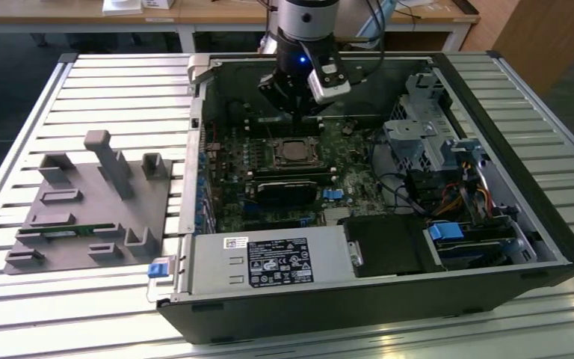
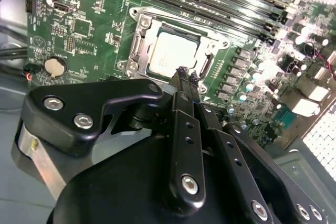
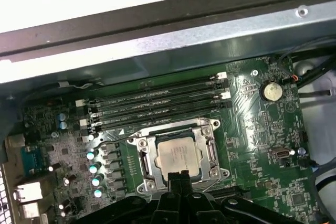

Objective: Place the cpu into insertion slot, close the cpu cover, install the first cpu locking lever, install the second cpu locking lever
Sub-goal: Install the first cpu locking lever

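**Cpu (image 2: 170, 53) seated, fingers (image 2: 182, 85) together at the socket's edge**

We see it in the insertion slot (image 2: 137, 48), upper middle of the exterior view, with the cpu cover (image 3: 210, 153) framing it; a push landing off-line could, we judge, skid the empty tips across its face or the board (image 3: 252, 129); the arm (image 1: 302, 45) drops steeply from that frame's top.

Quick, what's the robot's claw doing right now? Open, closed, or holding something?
The gripper: closed, with nothing between its fingertips, which are right by the edge of the cpu.
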You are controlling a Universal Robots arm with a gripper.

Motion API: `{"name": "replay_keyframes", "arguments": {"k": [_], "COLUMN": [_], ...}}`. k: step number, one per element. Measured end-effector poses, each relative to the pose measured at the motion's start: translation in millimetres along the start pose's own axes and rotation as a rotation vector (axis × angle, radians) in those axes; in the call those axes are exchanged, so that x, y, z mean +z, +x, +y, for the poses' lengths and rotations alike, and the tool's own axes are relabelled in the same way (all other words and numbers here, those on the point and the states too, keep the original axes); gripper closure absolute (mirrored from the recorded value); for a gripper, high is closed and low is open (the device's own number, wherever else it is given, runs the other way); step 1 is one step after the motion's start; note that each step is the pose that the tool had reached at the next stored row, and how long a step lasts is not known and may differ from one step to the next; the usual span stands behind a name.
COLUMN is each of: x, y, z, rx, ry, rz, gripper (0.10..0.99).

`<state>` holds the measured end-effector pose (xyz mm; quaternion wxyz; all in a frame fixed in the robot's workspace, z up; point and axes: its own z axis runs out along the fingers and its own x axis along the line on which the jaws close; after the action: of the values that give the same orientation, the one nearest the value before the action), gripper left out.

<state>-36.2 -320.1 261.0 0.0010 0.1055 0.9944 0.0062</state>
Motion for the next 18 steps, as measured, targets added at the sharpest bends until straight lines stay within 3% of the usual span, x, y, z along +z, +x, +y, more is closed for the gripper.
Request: {"name": "replay_keyframes", "arguments": {"k": [7, 14, 18], "x": [0.0, 0.0, 0.0], "y": [0.0, 0.0, 0.0], "z": [0.0, 0.0, 0.0], "rx": [-0.058, -0.138, -0.202], "ry": [-0.004, -0.006, -0.007], "rz": [-0.0159, -0.0255, -0.0266], "gripper": [0.98, 0.98, 0.98]}}
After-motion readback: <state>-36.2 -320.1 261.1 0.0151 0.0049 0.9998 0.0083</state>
